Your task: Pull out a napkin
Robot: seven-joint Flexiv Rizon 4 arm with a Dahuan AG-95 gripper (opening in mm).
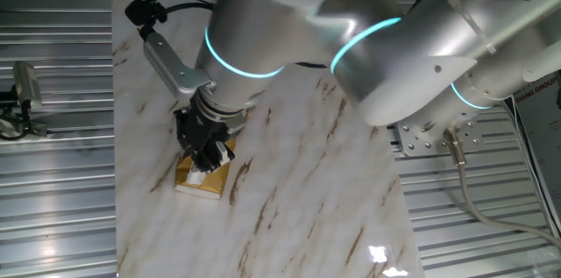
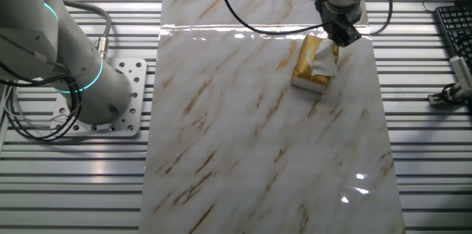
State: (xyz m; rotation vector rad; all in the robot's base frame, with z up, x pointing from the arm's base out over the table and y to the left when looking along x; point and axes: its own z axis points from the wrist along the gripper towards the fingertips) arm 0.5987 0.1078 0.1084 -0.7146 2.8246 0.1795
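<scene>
Marble-patterned table [image 2: 258, 138], white with brown veins, glossy, with light glare near the far edge and near corner. Laid over a ribbed metal deck [image 2: 428, 182]; perforated mounting plate [image 2: 122, 105] beside it, carrying the arm base [image 2: 51, 49] with teal light rings.

On the table: flat golden-yellow tissue pack [image 2: 304, 68], near one long edge. White napkin [image 2: 324, 60] bunched on top of the pack, partly raised out of it, directly under the tool [image 2: 341, 33]. Tool fingers close together at the napkin's upper end; full closure on the paper not confirmable from either view.

Around: black keyboard [image 2: 453, 31] and a metal clamp-like fixture [image 2: 450, 94] on the deck, well apart from the pack. Cables [image 2: 243, 5] looping across the far end of the table.

Obstruction: in one fixed view, wrist and tool [image 1: 209, 151] covering most of the pack [image 1: 197, 179]; only a small white patch of napkin [image 1: 226, 152] visible beside the fingers. Bracketed black camera unit [image 1: 145, 10] on the wrist fully visible in this view only. Keyboard and arm base visible in the other fixed view only.
</scene>
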